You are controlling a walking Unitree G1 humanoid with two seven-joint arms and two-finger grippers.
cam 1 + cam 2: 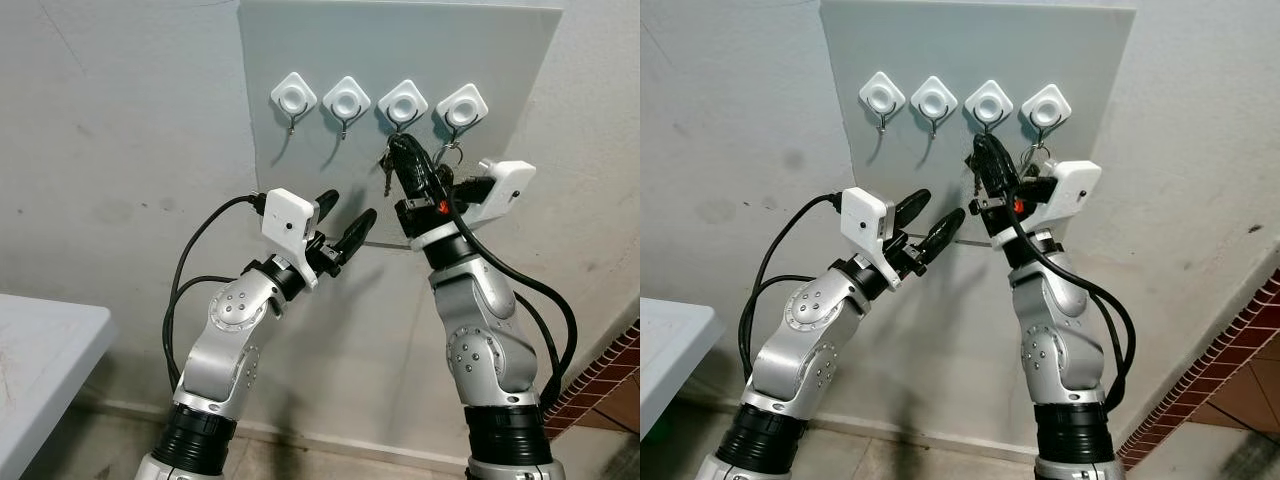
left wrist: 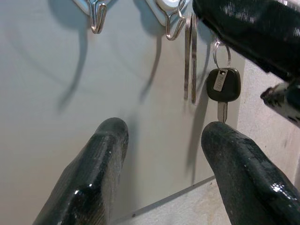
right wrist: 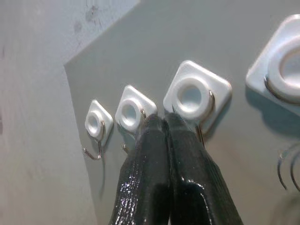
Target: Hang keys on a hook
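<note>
Grey wall panel [image 1: 500,60] carrying four white hooks in a row. The right gripper [image 1: 398,150], fingers pressed together, is raised just under the third hook [image 1: 403,104]. The keys [image 2: 223,86] dangle beside those fingers, below that hook; whether they hang on it or are pinched cannot be told. The left gripper [image 1: 347,222] hovers lower, fingers spread, before bare panel. A table corner [image 1: 60,330] sits well apart at the left.
</note>
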